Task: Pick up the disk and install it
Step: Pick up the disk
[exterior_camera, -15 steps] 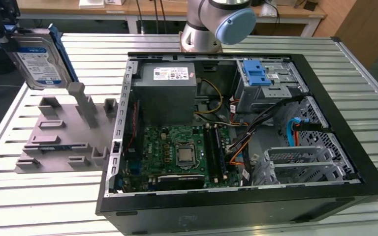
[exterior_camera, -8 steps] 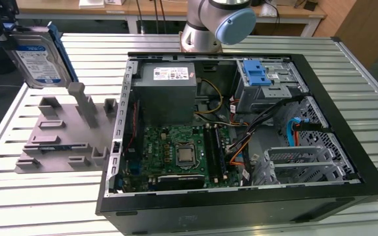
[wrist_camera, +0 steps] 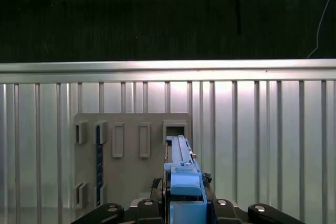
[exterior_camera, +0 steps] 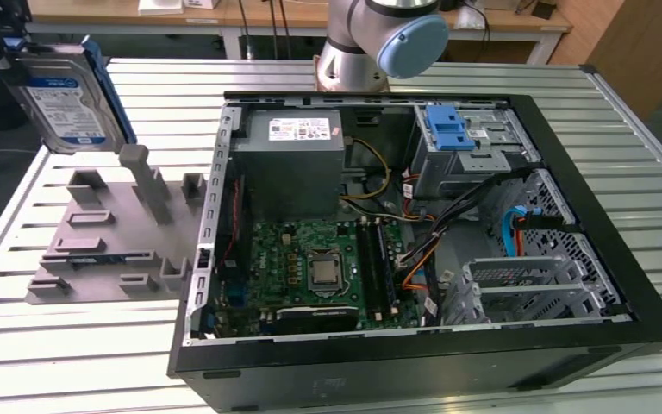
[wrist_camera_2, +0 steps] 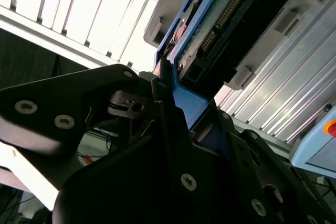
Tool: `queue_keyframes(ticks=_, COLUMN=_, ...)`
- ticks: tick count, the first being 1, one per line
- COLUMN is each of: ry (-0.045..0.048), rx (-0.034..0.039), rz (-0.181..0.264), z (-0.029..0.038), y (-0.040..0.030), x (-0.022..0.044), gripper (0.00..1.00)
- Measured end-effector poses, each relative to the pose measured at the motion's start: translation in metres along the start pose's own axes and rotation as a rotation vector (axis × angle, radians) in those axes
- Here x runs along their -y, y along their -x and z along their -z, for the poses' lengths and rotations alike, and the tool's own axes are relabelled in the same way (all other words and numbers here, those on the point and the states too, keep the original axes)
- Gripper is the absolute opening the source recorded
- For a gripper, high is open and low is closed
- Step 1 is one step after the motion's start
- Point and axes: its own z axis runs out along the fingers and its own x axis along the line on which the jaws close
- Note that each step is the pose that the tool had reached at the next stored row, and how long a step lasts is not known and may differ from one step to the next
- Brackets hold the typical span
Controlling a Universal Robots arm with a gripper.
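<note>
Holding the disk [exterior_camera: 65, 97] by its blue end handle, the black fingers [wrist_camera_2: 161, 103] are squeezing tight on it, one on each side, with the blue plastic pressed between them in the second wrist view. The disk is hanging up in the air, standing on its thin edge and leaning a little, at the far corner on the exterior view's left. Its white-and-blue label is facing the camera there, and a blue bracket is running around its silver body. It is hanging by the edge of the metal counter [exterior_camera: 78, 345], just beside the tall posts of a grey plastic holder [exterior_camera: 107, 237] that is lying flat on the counter. I cannot tell if the disk is touching a post. In the first wrist view the disk [wrist_camera: 180, 161] is showing edge-on, with the grey holder [wrist_camera: 128, 177] and its little slots lying behind it. In the second wrist view the green board on the back of the disk [wrist_camera_2: 223, 17] is showing. The open computer case [exterior_camera: 423, 366] is lying on its side on the counter, well apart from the disk, toward the exterior view's right. Inside it, a grey power-supply box [exterior_camera: 290, 168] is sitting by the green motherboard [exterior_camera: 320, 259], and a blue latch [exterior_camera: 451, 128] is sitting on top of the metal drive bay [exterior_camera: 469, 159]. The grey robot arm [exterior_camera: 383, 34] is standing behind the case.
</note>
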Motion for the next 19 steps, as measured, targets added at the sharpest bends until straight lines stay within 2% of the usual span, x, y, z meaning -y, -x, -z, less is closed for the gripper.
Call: queue_keyframes(ticks=19, ry=0.0001, rx=0.0, rz=0.0, z=0.0051, y=-0.0001, x=0.0001, gripper=0.36)
